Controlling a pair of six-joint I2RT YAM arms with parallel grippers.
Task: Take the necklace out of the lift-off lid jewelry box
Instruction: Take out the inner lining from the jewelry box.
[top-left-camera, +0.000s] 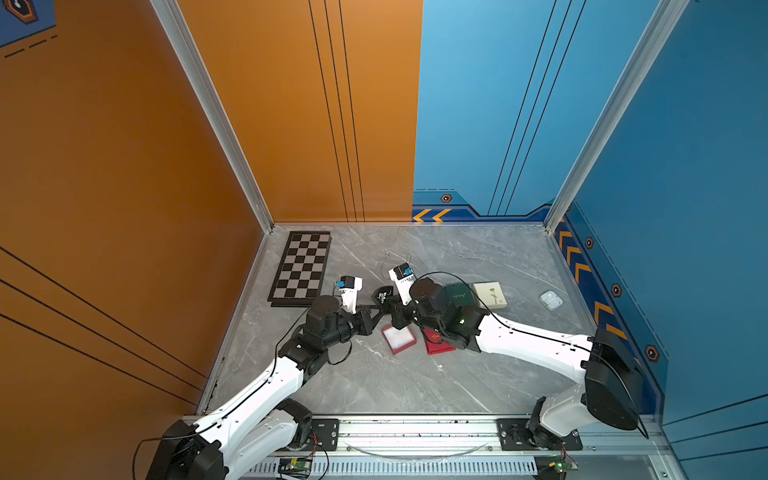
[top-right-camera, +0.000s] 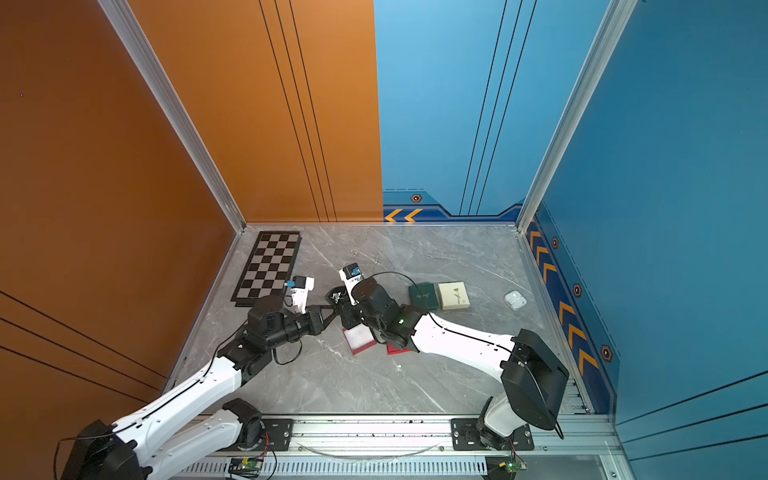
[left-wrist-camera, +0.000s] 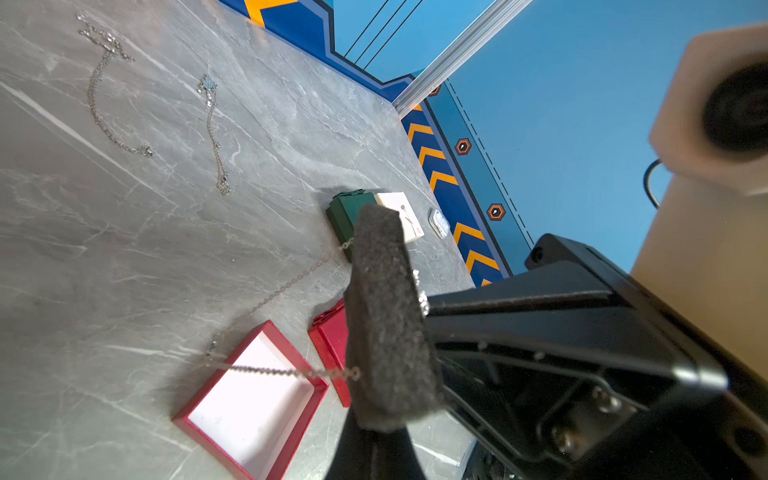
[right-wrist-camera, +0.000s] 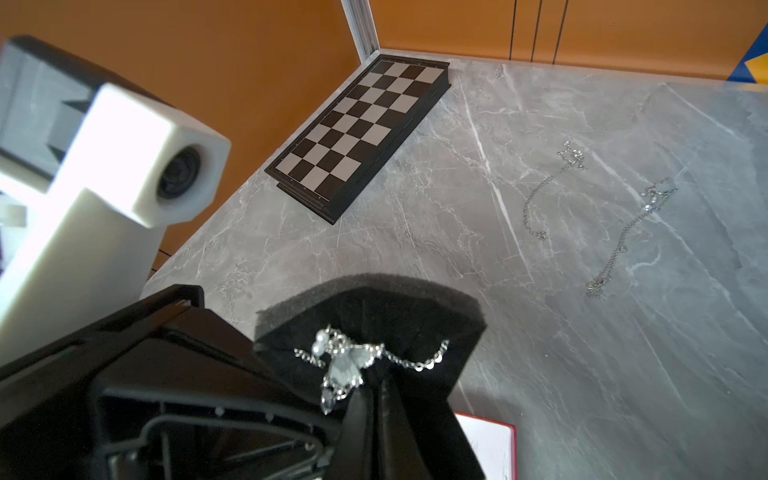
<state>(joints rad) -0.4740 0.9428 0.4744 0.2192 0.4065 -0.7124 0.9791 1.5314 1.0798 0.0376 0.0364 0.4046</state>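
The right pincer (right-wrist-camera: 372, 395) is just starting to open at the edge of the necklace's pad, right by the shiny charm in the middle. The necklace sits on a black foam pad (right-wrist-camera: 374, 307). The left pincer (left-wrist-camera: 376, 432) is clenched, and it seems to pinch the pad by one edge. Together they hold the pad up in the air over the desk (top-left-camera: 415, 382).

So the necklace is out of the red box (left-wrist-camera: 253, 399), but not free of its pad yet. Its thin chain hooks round the pad's edges and hangs in a loose loop behind. The box lies open and empty on the desk close by, with its lid (left-wrist-camera: 332, 336) right beside it. Two other chains (right-wrist-camera: 540, 195) lie farther off.

I think the job now is to pull the necklace off the pad. The left pincer should hold the pad firm. The right one should pull slowly, straight away from the pad, so the chain slips out and does not snag or snap. If it sticks, ease off, do not tug. Then lay it flat on a bare spot, well apart from the other chains.
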